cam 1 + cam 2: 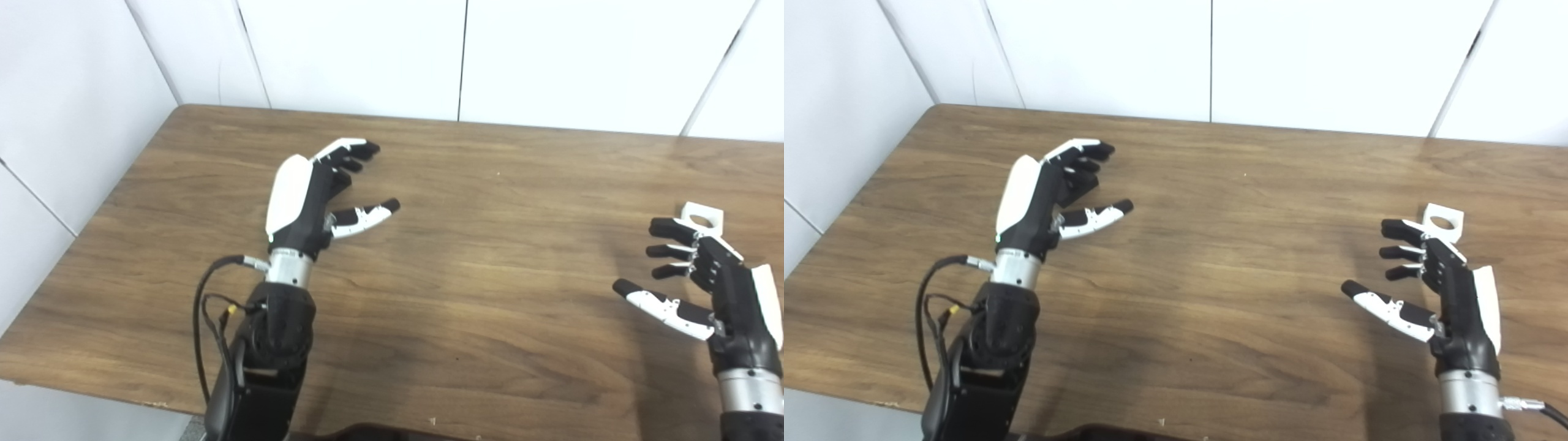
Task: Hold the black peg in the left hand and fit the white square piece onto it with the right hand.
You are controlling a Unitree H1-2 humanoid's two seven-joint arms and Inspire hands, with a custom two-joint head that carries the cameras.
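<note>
I'm holding both hands over the wooden table (478,257), nothing grasped yet. Left hand (318,196) is hovering left of centre, fingers spread and curled loosely, thumb sticking out to the right, empty. Right hand (1442,282) is sitting at the lower right of the frame, fingers apart, thumb pointing left, also empty.

White square piece (1443,223) is lying at the right side of the frame, just behind the right hand's fingertips (1393,228); I can't tell whether they are touching it. It has a round hole through its top face. I'm not seeing the black peg anywhere; it may be hidden behind the left hand's dark fingers, can't say.

I'm judging the piece as light, rigid plastic with smooth faces, so probably a bit slippery and easy to nudge away. I'm planning to pinch it on two opposite side walls, keeping the hole clear for the peg.
</note>
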